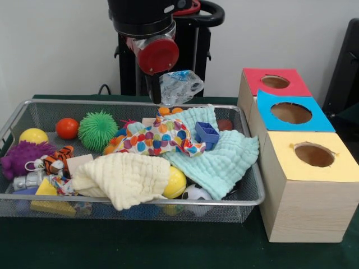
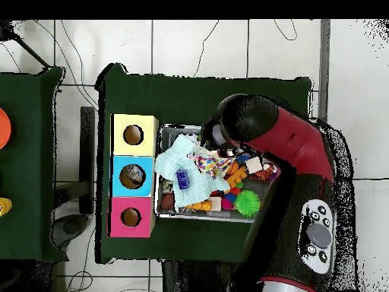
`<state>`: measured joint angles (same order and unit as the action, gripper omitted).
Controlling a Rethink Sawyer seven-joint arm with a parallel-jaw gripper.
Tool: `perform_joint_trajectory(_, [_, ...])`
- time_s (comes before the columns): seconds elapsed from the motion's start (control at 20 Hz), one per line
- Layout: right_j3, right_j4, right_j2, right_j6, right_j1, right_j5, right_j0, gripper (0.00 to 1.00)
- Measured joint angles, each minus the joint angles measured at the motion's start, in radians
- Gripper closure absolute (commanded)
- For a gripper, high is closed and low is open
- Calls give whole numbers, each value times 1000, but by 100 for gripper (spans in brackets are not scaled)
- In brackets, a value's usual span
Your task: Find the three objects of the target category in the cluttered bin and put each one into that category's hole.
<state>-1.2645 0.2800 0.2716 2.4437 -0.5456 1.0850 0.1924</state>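
The wire mesh bin (image 1: 134, 202) lies in the middle of the green table, full of toys and cloths. My gripper (image 1: 162, 89) hangs above the near half of the bin, shut on a small clear plastic bottle (image 1: 181, 86) with a pale blue label. The bottle is lifted clear of the clutter. No other bottle shows among the clutter. In the overhead view my arm (image 2: 266, 137) covers the gripper, the bottle and much of the bin (image 2: 203, 217).
Three wooden boxes stand right of the bin, each with a round hole on top: red (image 1: 275, 82), blue (image 1: 291, 112), yellow (image 1: 314, 155). The bin holds a cream cloth (image 1: 126, 176), a mint cloth (image 1: 221, 154), a dotted cloth (image 1: 160, 137), a green spiky ball (image 1: 97, 130) and other balls.
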Motion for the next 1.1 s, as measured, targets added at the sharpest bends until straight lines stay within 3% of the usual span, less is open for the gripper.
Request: perform_joint_trajectory(1.1, [34, 70, 63, 115, 21, 0, -98, 100])
